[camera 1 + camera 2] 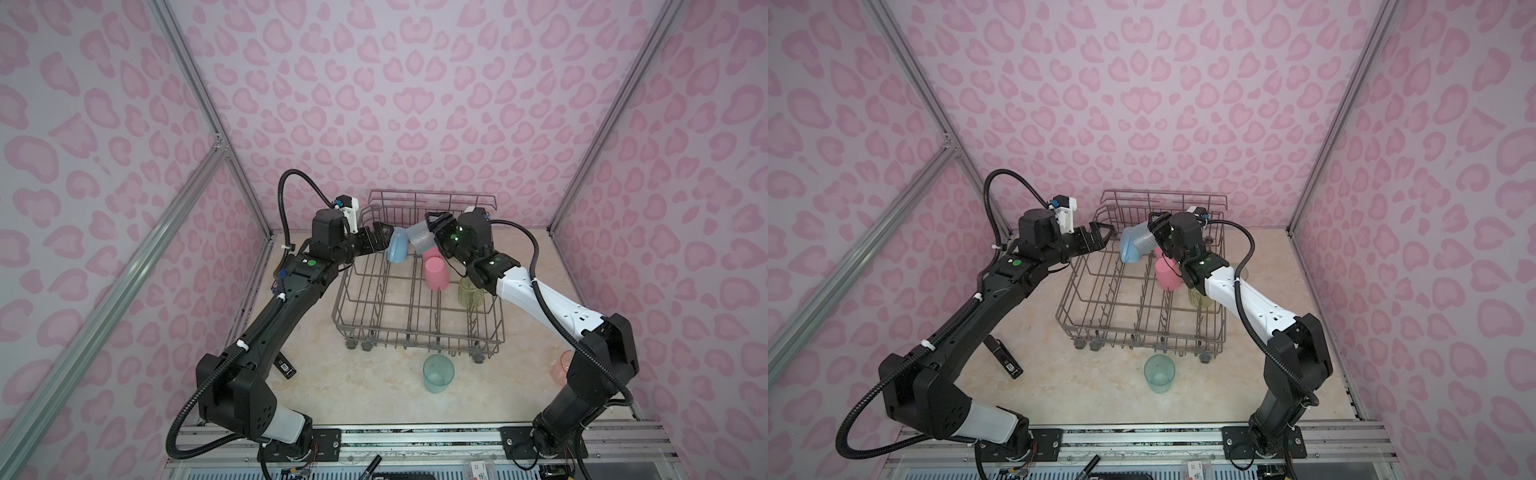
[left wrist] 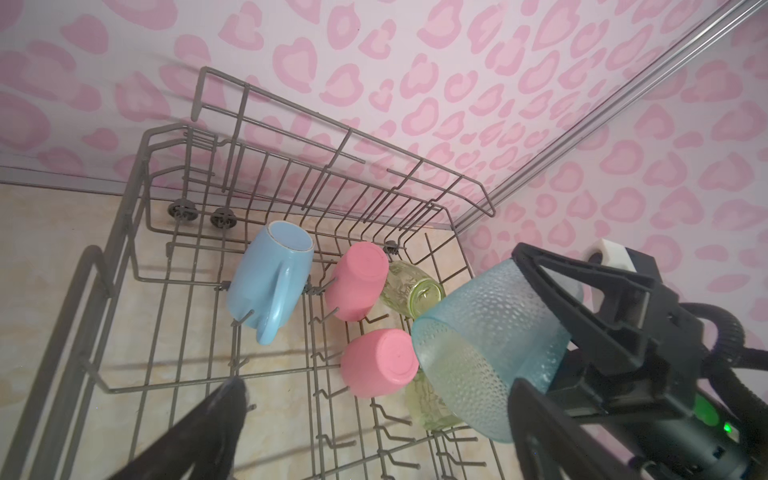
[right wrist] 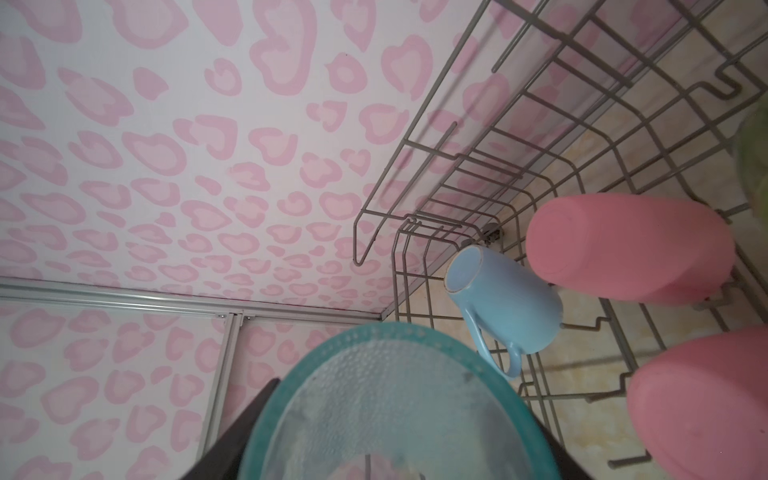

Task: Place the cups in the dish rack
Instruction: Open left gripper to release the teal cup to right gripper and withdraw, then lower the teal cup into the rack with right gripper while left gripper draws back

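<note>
Tumbler (image 2: 469, 357), dimpled translucent teal, clamped by right gripper (image 2: 515, 320); left gripper (image 1: 1100, 236) spread, empty.

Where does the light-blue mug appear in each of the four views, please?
In a top view: the light-blue mug lies near picture centre, at the far side of the dish rack.
In a top view: the mug sits just left of picture centre.
Left wrist: the mug is left of picture centre.
Right wrist: the mug is right of picture centre.
Shared landmark: the dimpled teal tumbler beside it.
</note>
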You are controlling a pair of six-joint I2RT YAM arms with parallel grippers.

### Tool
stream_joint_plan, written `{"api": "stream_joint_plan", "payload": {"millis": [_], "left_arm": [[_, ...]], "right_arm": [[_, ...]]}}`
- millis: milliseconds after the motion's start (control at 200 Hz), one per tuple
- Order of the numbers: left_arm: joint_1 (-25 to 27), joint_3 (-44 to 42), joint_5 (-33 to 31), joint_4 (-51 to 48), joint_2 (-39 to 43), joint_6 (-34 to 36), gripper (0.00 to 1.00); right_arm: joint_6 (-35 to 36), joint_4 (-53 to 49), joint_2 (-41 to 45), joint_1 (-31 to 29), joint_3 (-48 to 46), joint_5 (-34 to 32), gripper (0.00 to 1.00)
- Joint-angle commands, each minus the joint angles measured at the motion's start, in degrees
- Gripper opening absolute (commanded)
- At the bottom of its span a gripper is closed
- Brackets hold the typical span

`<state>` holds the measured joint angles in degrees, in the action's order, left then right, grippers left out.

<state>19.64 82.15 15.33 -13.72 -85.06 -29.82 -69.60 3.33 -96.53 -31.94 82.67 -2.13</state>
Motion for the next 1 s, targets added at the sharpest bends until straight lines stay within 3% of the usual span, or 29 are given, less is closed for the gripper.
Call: {"api": "stream_joint_plan", "payload": {"millis": [0,235,545,995], "left_arm": [[-0.5,4.1,-3.3,-13.0,-0.3,3.1,0.99],[-1.9,8.0,-7.2,-25.4,-1.4,6.3,1.0],[-6.3,0.0,-7.1,-22.0,3.4,7.7,1.0],[-8.1,-7.4,-8.8,-16.6,7.7,9.9,1.0]], "right_arm": [[9.3,0.2,-0.7,-1.5,-0.1,-7.0,0.59],[23.0,1.5,-1.0,-6.6,0.0,-17.0,0.59],[39.2,2.2,-2.5,-12.7,2.0,-24.7,0.62],[54.3,3.7,-5.0,-18.8,6.3,-32.7,0.63]]}}
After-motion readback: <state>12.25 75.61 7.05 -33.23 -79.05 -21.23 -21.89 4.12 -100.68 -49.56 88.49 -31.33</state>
